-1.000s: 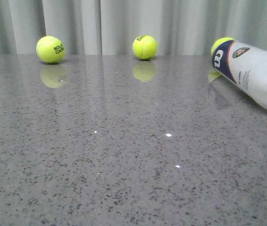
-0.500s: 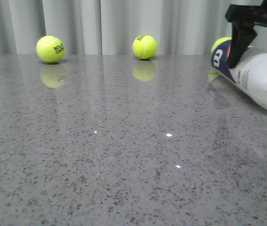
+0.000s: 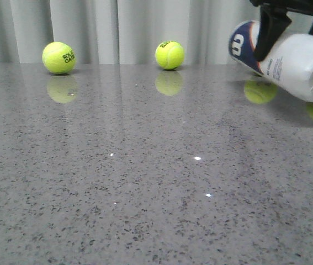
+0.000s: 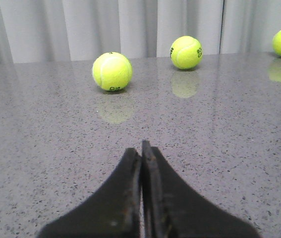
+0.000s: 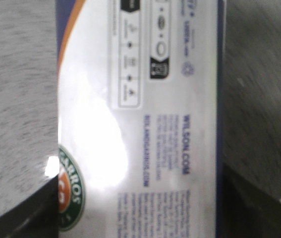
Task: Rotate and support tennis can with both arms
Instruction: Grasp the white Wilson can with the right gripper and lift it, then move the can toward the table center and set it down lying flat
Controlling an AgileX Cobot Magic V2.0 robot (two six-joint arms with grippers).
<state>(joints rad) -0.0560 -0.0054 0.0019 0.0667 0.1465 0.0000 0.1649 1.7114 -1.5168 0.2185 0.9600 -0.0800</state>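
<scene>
One claw, the right claw, pinching the tennis can, has lifted it off the table; left claw pressed together.

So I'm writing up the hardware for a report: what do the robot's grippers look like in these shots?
Both are matte black. The left gripper has two broad wedge-shaped fingers tapering to narrow tips, their inner edges slightly scuffed. The right gripper shows an angular black frame with a pointed finger in the front view; its wrist view shows only dark finger edges. No cables, markings or sleeves are visible.
</scene>
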